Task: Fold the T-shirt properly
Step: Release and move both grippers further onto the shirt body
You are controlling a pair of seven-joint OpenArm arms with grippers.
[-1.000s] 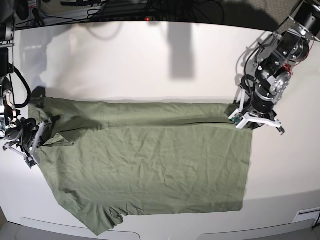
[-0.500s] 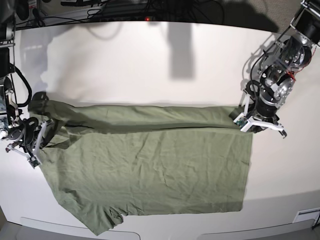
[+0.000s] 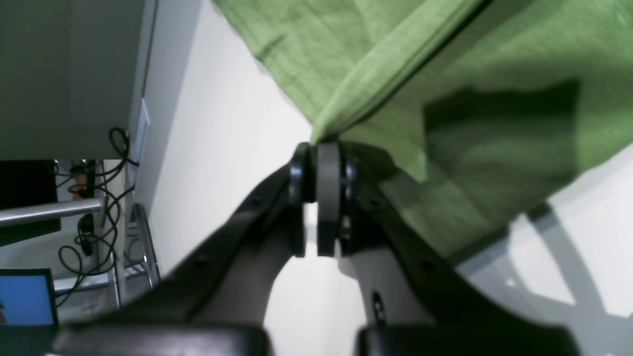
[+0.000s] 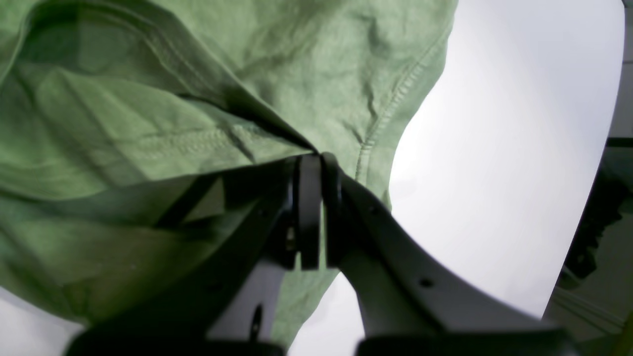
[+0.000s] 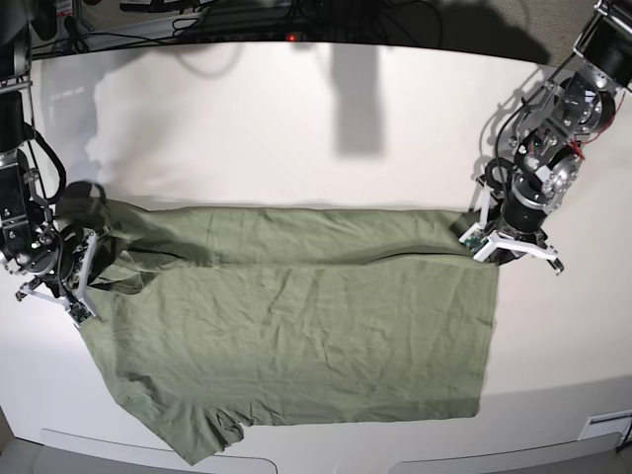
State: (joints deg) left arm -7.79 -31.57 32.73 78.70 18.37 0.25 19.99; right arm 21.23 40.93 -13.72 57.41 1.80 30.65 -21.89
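The olive-green T-shirt (image 5: 296, 326) lies wrinkled across the white table, its far edge doubled over in a long band (image 5: 296, 235). My left gripper (image 5: 473, 240) is at the shirt's far right corner, shut on the fabric. In the left wrist view the left gripper (image 3: 316, 151) pinches a hemmed fold of T-shirt (image 3: 395, 64). At the shirt's left end, by a sleeve, my right gripper (image 5: 85, 288) is also shut on cloth. The right wrist view has the right gripper (image 4: 316, 159) closed on a seamed edge of T-shirt (image 4: 148, 133).
The white table (image 5: 296, 128) stretches behind the shirt, with cables and equipment (image 5: 197, 15) along its far edge. A grey rim (image 5: 316, 464) borders the near side, close to the shirt's lower sleeve (image 5: 212, 434). Beyond the table edge, the left wrist view takes in cables and a blue screen (image 3: 24, 296).
My right gripper has moved only slightly, carrying the shirt's left end. The folded band along the far edge has widened toward the near side. The left gripper has shifted only slightly.
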